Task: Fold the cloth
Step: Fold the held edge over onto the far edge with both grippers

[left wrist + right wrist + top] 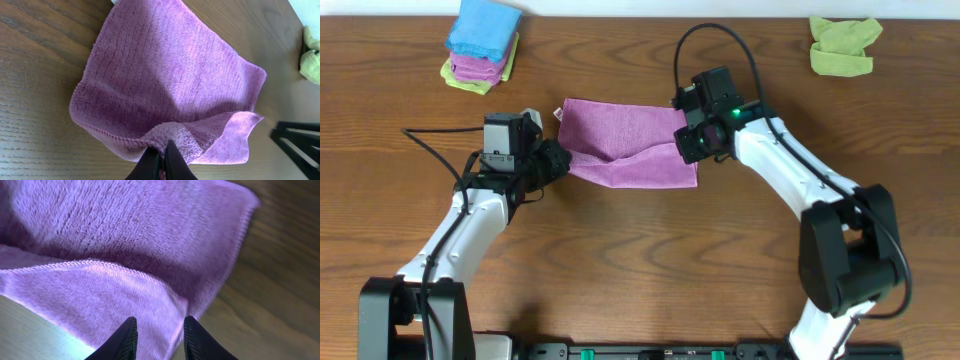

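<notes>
Cloth (165, 75) pinched by left fingers (148, 164); clear only wrist view.

The left pincer (162, 150) is closed on the near edge of the cloth (165, 75), where a small fold stands raised. Right of the cloth, a lime-green cloth (311, 60) lies on the counter (40, 100).

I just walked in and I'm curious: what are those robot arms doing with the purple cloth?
They are folding it. The left gripper is shut on one edge of the purple cloth, which lies partly folded on the table. The right gripper hangs open over the cloth's other end, gripping nothing.
</notes>
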You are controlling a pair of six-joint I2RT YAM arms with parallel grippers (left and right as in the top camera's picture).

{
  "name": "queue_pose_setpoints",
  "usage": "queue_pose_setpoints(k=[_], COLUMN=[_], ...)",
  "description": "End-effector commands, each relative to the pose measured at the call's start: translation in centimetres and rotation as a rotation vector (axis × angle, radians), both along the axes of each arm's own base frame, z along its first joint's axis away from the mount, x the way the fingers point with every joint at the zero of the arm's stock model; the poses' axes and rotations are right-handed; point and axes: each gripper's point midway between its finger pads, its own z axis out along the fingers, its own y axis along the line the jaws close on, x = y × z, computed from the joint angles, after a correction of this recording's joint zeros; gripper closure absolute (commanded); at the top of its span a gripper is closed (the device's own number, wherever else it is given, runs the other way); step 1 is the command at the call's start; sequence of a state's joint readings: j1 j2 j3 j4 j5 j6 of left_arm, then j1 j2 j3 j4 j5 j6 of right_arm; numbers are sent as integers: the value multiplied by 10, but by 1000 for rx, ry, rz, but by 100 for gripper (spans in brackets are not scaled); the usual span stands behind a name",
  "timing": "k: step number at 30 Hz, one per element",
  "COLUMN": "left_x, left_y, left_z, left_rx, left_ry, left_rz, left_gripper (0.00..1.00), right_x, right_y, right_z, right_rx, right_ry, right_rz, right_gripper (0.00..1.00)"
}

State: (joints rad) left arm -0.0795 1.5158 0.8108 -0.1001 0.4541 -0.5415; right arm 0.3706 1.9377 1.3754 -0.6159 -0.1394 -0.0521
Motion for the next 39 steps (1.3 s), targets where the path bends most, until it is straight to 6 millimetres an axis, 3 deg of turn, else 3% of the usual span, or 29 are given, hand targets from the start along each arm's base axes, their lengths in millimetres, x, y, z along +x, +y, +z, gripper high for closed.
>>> queue_pose_setpoints(k=[1,10,23,27,30,32,39], left_x=[8,5,4,4,4,4,10], left_y=[-2,-5,-8,-8,-8,-8,1], left_z=[10,10,11,12,12,12,10], left_rx=[-6,-22,-39,-40,-40,-37,22], left_ry=[-31,-22,-21,-22,-22,-24,-51], left_rz=[-20,-33,-48,-49,-49,-51,-30], left_gripper=[94,94,94,94,94,94,94], right_x=[6,19,25,22,22,22,24], right_y=[9,10,-1,0,-1,0,0], right_z=[-2,-16,-32,-33,-33,-33,-19], right_rx=[-13,-51,-83,-74,-73,-68,-59], right_ry=[-49,-101,-92,-78,-74,-71,-50], right_rz=[149,227,226,230,224,211,174], right_gripper=[66,60,62,70,92,98,99])
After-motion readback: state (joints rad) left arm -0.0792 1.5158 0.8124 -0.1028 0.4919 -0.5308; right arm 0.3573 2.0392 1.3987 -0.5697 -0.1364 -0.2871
